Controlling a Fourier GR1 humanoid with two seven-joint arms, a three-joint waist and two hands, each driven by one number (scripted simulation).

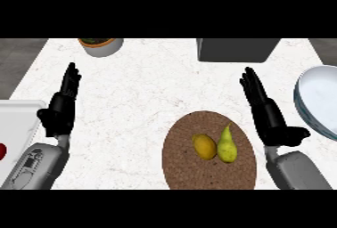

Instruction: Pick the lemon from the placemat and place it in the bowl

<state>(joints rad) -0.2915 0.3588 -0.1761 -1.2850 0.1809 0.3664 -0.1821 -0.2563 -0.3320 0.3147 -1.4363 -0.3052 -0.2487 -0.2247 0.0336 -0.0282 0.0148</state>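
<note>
From the head view, the lemon lay on the round placemat, touching a pear (on its right). The bowl sat at the surface's right edge. Left hand and right hand rested with fingers straight, holding nothing.
</note>
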